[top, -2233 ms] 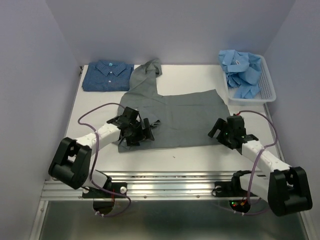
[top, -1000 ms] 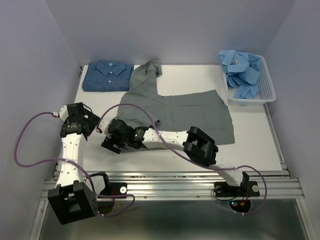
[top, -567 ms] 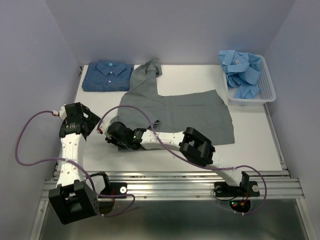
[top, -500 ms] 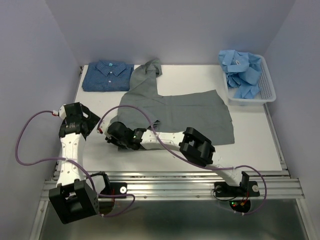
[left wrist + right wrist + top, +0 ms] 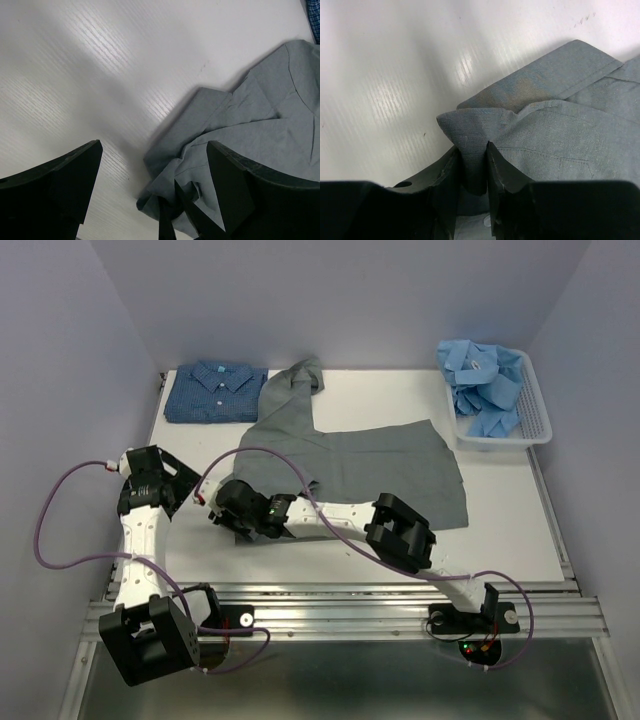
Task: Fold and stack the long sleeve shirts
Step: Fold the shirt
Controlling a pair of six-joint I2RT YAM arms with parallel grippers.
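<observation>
Right claw (image 5: pixel 473 169) now pinches grey shirt (image 5: pixel 380 465) corner, having moved far left.

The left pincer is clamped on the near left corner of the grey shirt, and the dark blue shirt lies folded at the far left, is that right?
Not quite: the right pincer is clamped on that corner of the grey shirt, as the right wrist view shows. The left pincer is open and empty. The dark blue shirt does lie folded at the far left.
</observation>
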